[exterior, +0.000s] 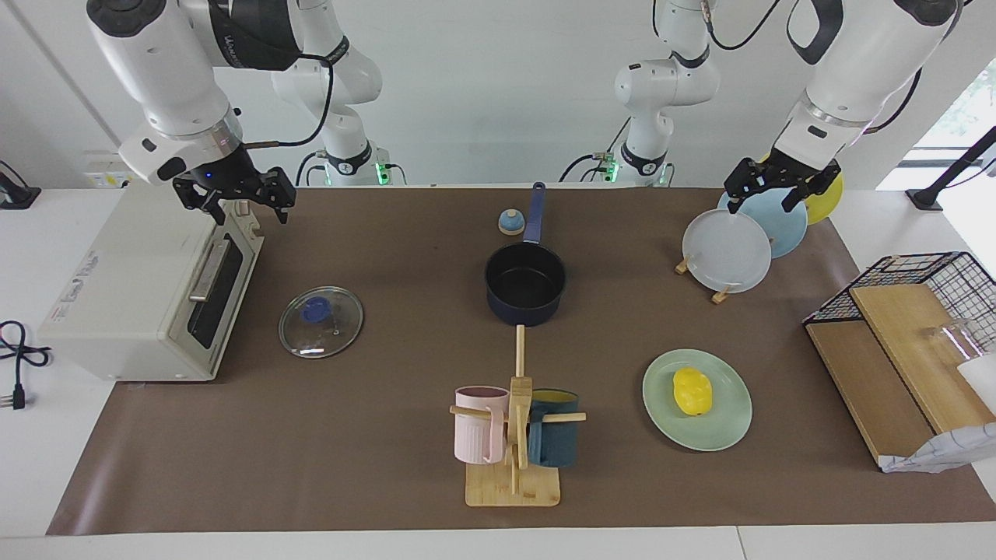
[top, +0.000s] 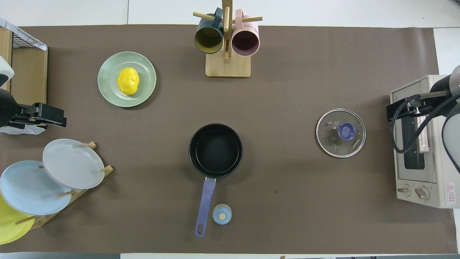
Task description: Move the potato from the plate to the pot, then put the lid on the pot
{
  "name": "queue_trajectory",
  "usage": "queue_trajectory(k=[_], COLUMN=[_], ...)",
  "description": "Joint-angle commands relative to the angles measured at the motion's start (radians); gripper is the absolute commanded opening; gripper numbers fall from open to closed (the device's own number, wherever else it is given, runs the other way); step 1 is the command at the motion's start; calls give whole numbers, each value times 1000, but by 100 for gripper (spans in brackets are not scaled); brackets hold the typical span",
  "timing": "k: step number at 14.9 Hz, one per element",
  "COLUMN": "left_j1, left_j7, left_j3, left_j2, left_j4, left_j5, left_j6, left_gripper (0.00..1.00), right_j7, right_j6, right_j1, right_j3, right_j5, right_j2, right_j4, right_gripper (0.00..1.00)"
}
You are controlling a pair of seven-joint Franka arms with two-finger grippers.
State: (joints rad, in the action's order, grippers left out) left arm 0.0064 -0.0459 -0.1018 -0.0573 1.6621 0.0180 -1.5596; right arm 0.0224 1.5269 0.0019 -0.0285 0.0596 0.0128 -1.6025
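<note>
The yellow potato [exterior: 692,391] lies on the mint-green plate [exterior: 727,429] toward the left arm's end of the table; both also show in the overhead view, the potato [top: 128,81] on the plate [top: 107,88]. The navy pot [exterior: 525,284] stands empty mid-table, its handle pointing toward the robots. The glass lid [exterior: 320,322] lies flat toward the right arm's end. My left gripper [exterior: 772,194] hangs open and empty over the plate rack. My right gripper [exterior: 237,204] hangs open and empty over the toaster oven.
A rack of grey, light-blue and yellow plates [exterior: 727,250] stands under the left gripper. A toaster oven [exterior: 132,295] is at the right arm's end. A mug tree [exterior: 513,435] stands farther from the robots than the pot. A small bell-shaped knob [exterior: 510,222] sits beside the pot handle. A wire basket [exterior: 918,311] is at the left arm's end.
</note>
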Motion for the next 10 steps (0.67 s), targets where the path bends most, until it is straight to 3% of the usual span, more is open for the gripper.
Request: queue_trajectory(k=[1, 3, 7, 10], left_j1=[-5, -5, -13, -43], left_j7=[-8, -6, -9, -11], left_j3=[-7, -9, -7, -7], left_j2=[-16, 11, 236, 405], left_j4=[37, 32, -88, -160], left_j5=[3, 6, 28, 30], left_j6=[-95, -122, -160, -294], left_gripper=[100, 100, 100, 100], right_j7=[-15, -16, 81, 131], right_j6=[-11, -11, 200, 297], right_j1=[-16, -14, -25, -34], right_j3=[-16, -34, -34, -33], right_j5=[-12, -12, -9, -15], right_j2=[6, 3, -25, -2], right_j4=[10, 3, -155, -236], right_gripper=[100, 100, 100, 100])
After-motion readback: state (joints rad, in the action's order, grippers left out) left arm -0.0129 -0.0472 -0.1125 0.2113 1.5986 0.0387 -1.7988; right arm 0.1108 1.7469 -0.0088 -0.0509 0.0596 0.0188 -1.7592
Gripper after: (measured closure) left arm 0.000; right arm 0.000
